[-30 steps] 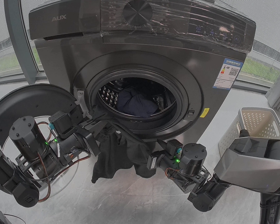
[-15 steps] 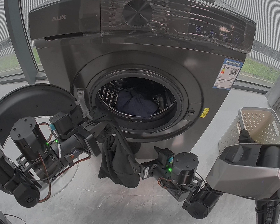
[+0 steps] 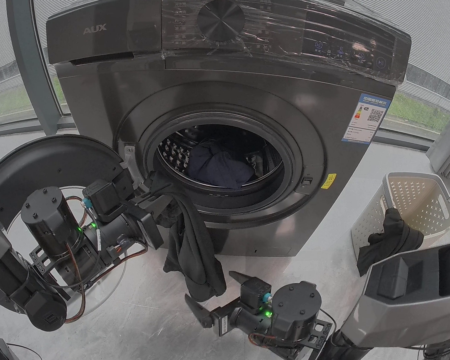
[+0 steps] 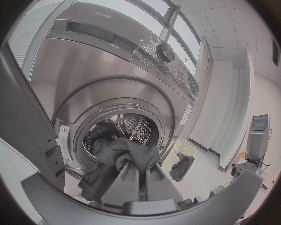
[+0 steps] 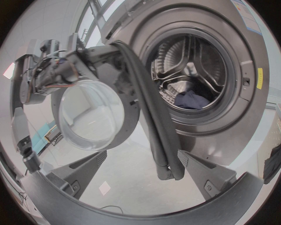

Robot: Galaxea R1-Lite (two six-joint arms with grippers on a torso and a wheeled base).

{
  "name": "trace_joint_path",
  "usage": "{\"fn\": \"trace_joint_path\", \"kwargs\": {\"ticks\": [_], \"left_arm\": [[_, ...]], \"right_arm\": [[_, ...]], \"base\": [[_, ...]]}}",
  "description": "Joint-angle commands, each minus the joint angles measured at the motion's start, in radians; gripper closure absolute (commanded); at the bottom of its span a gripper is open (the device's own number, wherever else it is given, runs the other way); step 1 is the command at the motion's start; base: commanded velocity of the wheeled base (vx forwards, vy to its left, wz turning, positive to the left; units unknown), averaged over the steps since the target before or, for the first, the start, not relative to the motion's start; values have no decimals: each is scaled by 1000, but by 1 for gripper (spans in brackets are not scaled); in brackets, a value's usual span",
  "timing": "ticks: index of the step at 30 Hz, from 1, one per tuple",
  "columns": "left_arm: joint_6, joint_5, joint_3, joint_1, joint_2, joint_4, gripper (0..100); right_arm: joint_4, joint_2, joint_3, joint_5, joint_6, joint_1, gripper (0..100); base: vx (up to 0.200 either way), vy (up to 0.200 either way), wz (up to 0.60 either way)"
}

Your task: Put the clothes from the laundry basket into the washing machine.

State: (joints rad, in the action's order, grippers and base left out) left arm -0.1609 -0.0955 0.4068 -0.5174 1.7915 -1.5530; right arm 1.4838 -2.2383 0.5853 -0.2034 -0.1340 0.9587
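A black garment hangs from my left gripper, which is shut on its upper end just outside the lower left rim of the washing machine's drum opening. In the left wrist view the fingers pinch the bunched cloth. My right gripper is open, low over the floor, just below the garment's hanging end. A dark blue garment lies inside the drum. Another black garment droops over the rim of the white laundry basket at the right.
The round door stands swung open on the left, beside my left arm; its glass faces the right wrist camera. Bare grey floor lies in front of the machine. A window frame runs behind it.
My right gripper has let go of the black garment and dropped down and back toward the floor. The garment now hangs from the left gripper alone. The left arm has hardly moved.
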Motion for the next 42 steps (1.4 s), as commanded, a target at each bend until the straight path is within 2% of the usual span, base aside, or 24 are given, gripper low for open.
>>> {"fn": "trace_joint_path", "kwargs": {"ticks": [1,10,20,25,29,30,32,33,42], "left_arm": [[-2,0,3,0,6,-2,100],[0,5,17,0,12,-2,100],[0,5,24,2,11,-2,100],[0,5,24,0,8,-2,100],[0,5,24,0,5,-2,100],[0,5,23,0,3,-2,100],[0,5,23,0,3,-2,100],[0,5,23,0,2,-2,100],[0,5,23,-1,2,-2,100]], "right_arm": [[3,22,7,7,1,54,0],[26,-53,159,33,2,120,0],[21,-179,326,44,2,103,0],[21,-228,389,44,2,74,0],[9,-261,452,44,2,23,0],[-4,-273,487,42,2,-8,0],[-4,-273,487,42,2,-8,0],[-8,-287,528,42,5,-57,0],[-8,-288,539,27,14,-133,0]], "base": [[0,0,0],[0,0,0],[0,0,0],[0,0,0],[0,0,0],[0,0,0],[0,0,0],[0,0,0],[0,0,0]]}}
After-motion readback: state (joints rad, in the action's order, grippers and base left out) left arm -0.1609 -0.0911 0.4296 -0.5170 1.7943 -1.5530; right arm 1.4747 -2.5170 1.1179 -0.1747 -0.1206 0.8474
